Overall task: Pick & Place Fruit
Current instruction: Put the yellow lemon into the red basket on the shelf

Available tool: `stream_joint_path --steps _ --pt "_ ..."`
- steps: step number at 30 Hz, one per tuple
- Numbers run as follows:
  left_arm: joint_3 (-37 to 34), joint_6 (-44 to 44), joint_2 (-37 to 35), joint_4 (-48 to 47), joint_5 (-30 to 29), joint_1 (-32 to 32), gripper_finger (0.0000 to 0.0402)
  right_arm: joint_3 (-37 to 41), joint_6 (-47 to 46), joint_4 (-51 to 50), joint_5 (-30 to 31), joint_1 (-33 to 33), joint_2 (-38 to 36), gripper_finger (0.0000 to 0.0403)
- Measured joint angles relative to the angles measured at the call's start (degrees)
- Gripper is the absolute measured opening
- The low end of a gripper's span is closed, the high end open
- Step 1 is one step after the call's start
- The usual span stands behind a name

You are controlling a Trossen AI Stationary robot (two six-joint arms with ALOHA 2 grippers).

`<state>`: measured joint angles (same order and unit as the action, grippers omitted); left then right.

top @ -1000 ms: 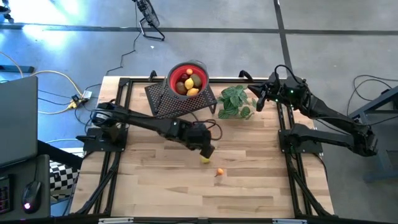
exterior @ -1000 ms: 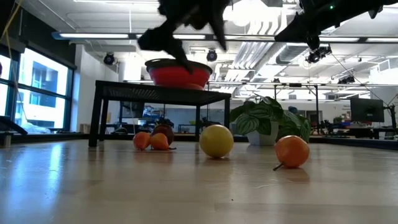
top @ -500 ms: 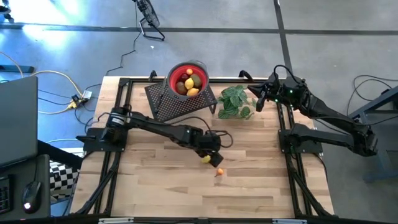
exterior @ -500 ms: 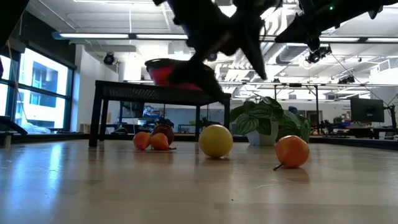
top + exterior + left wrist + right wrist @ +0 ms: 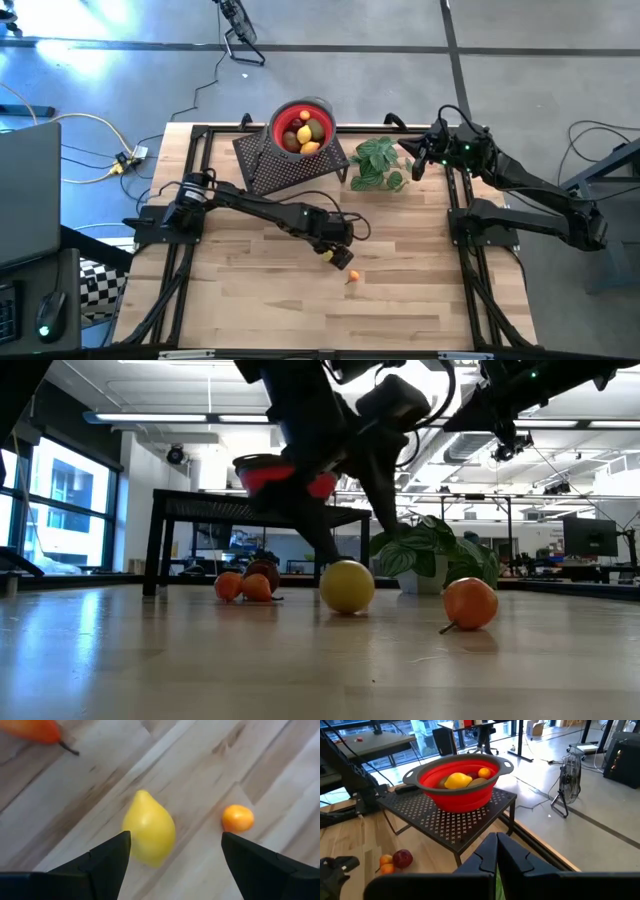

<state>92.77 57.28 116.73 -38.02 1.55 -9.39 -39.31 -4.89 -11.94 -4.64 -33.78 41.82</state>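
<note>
Left end effector point(image 5: 338, 256) has dropped, fingers spread, straddling the lemon point(image 5: 148, 834).

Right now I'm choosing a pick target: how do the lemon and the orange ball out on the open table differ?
The lemon is yellow, oval and larger; the orange ball is round and smaller. The lemon lies between the open left gripper's fingers; the orange ball lies outside them. Both rest loose on the wooden table, apart from each other.
</note>
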Motion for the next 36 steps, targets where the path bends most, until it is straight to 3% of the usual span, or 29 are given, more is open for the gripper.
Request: stream_joint_path --steps 18,36 --pt "-0.1 -1.9 1.6 -2.5 -1.8 0.0 0.0306 0.0 0.0 -0.3 0.0 0.0 0.0 0.0002" --pt "0.0 -1.3 4.4 1.2 -0.6 0.0 0.0306 0.0 0.0 -1.1 0.0 0.0 0.0 0.0002"
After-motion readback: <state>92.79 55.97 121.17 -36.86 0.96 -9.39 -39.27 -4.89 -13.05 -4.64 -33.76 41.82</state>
